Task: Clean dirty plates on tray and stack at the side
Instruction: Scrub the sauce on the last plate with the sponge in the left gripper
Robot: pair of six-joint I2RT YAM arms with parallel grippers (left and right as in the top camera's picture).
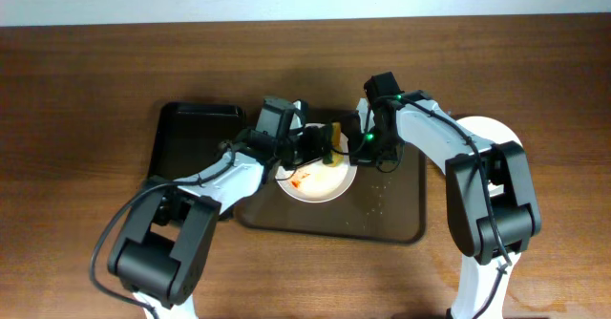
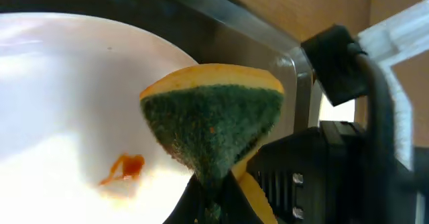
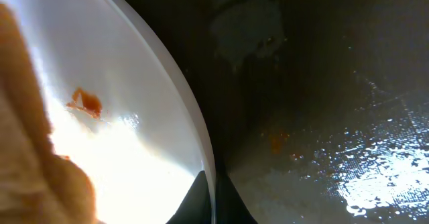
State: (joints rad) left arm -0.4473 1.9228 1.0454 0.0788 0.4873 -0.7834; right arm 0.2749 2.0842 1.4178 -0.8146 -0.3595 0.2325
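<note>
One dirty plate (image 1: 320,187) sits tilted on the brown tray (image 1: 387,219), with an orange-red sauce streak (image 1: 299,178) on it. My left gripper (image 1: 320,147) is shut on a yellow and green sponge (image 2: 211,120), held at the plate's far rim above the white plate (image 2: 60,83) and the streak (image 2: 124,167). My right gripper (image 1: 366,149) is shut on the plate's right rim. In the right wrist view its fingers (image 3: 213,198) pinch the plate's edge (image 3: 114,76), with the wet tray (image 3: 322,83) beside it.
A smaller black tray (image 1: 191,133) lies left of the brown one. A white plate (image 1: 492,130) lies on the wooden table to the right, partly hidden by my right arm. The sponge shows blurred at the left of the right wrist view (image 3: 27,157).
</note>
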